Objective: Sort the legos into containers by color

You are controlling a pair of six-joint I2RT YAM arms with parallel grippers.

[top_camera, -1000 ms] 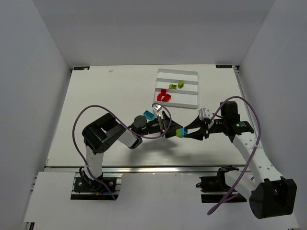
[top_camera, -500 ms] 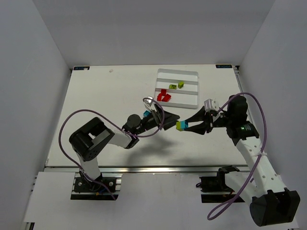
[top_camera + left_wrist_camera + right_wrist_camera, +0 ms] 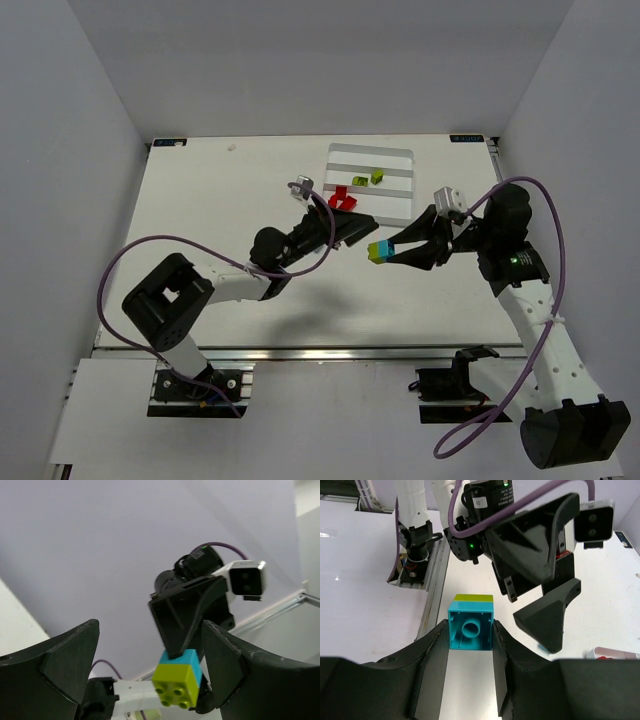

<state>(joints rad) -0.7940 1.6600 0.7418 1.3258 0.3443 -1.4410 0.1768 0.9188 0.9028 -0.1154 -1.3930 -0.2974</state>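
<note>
Right arm's fingers [image 3: 392, 253] are clamped on a two-brick stack, up off the desk [image 3: 200, 200] and just short of the near edge of the white tray [image 3: 390, 205]. The right wrist view shows it clearly: a cyan-blue brick [image 3: 470, 629] squeezed on both sides, hollow underside facing the camera, with a yellow-green brick [image 3: 473, 598] stuck on its far face. Left arm's fingers [image 3: 358, 232] reach in from the other side, spread wide, their tips just beside the stack. Whether they touch it, I cannot tell. From the left wrist view, the stack hangs in the gap between those two open fingers, green studs showing. The tray sits toward the far edge, right of the desk's centre. Three red bricks [image 3: 341, 199] lie at the left end of its nearest compartment, and two more yellow-green bricks [image 3: 377, 177] lie in what looks like the middle one.
</note>
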